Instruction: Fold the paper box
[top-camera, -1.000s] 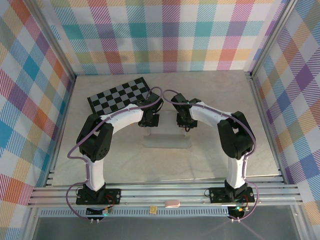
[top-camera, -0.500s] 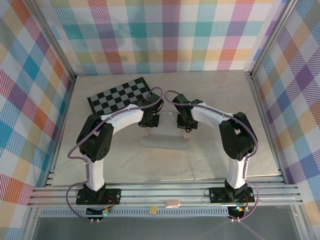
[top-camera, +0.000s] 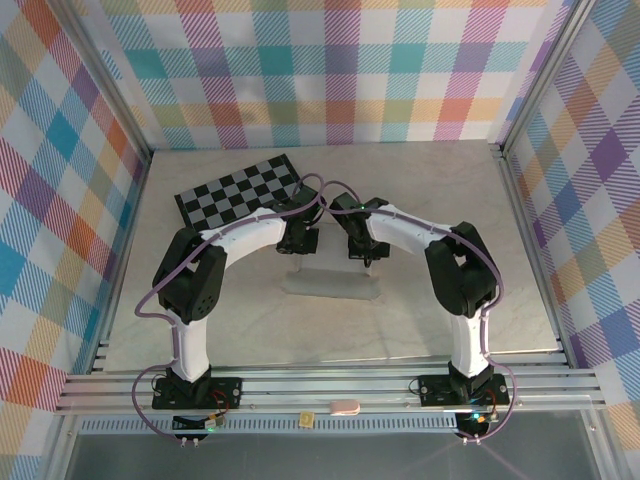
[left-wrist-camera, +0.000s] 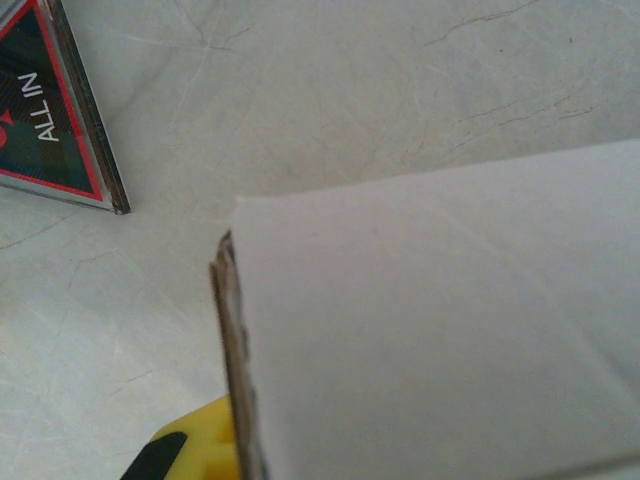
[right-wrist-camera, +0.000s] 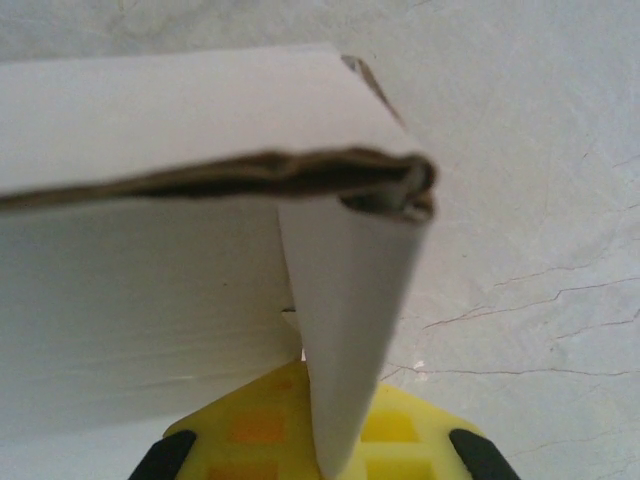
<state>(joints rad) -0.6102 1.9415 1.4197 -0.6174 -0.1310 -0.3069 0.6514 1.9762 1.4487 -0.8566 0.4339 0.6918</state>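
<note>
The white paper box (top-camera: 330, 283) lies on the table between the two arms, partly folded up. My left gripper (top-camera: 299, 243) is at its far left corner. In the left wrist view a standing wall of the paper box (left-wrist-camera: 430, 330) runs edge-on past one yellow finger (left-wrist-camera: 190, 450), with the other finger hidden behind it; the gripper (left-wrist-camera: 235, 455) is shut on that wall. My right gripper (top-camera: 360, 248) is at the far right corner. It (right-wrist-camera: 325, 455) is shut on a narrow upright flap (right-wrist-camera: 350, 320) under the box's doubled rim (right-wrist-camera: 220, 175).
A black-and-grey checkered board (top-camera: 240, 188) lies at the back left, just beyond the left gripper. Its corner, with a red border and lettering (left-wrist-camera: 50, 120), shows in the left wrist view. Bare marbled table (top-camera: 450, 200) extends to the right and near side. Plaid walls surround the table.
The right gripper has shifted left toward the left gripper and shut on the box's flap. The left gripper has kept its grip and place.
</note>
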